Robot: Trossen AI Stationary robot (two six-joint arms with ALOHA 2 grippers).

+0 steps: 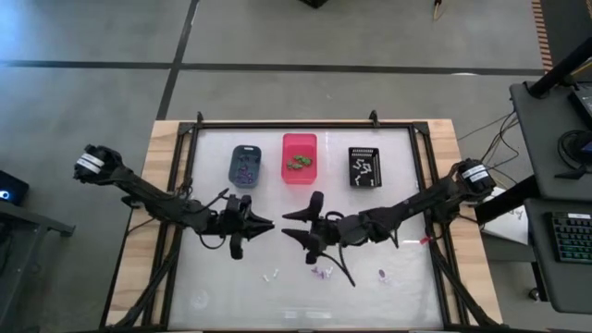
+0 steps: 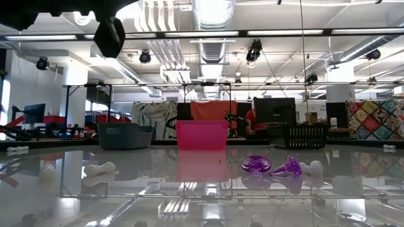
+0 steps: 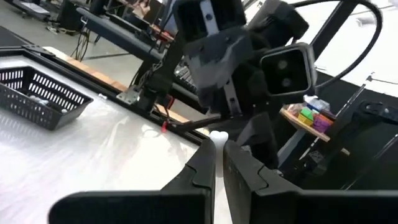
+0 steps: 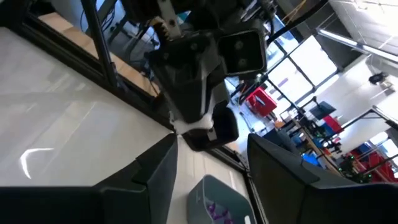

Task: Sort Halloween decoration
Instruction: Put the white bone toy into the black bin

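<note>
My left gripper (image 1: 267, 225) hovers mid-table, shut on a small white trinket (image 3: 217, 135). My right gripper (image 1: 288, 226) faces it from the table's right, fingers open (image 4: 214, 144), a short gap away and touching nothing. Loose trinkets lie on the near part of the table: a white one (image 1: 271, 275), a purple pair (image 1: 321, 272) and another purple one (image 1: 382, 274); the low view shows the purple ones (image 2: 255, 165) beside a white one (image 2: 312, 169). The blue-grey bin (image 1: 245, 165) holds purple pieces, the pink bin (image 1: 299, 157) green ones, the black bin (image 1: 365, 166) white ones. My left gripper pinches the white trinket (image 3: 217, 135) between its two fingers at their free ends. The fingers lie about level and point toward the table's right. The trinket is lifted clear of the table and shows white at the fingertips in the right wrist view (image 4: 188, 127).
The three bins stand in a row along the far side. A black frame (image 1: 277, 125) borders the glossy table top. The two arms reach in from the left and right edges and nearly meet at the middle. Another white trinket (image 2: 98, 169) lies toward the near edge.
</note>
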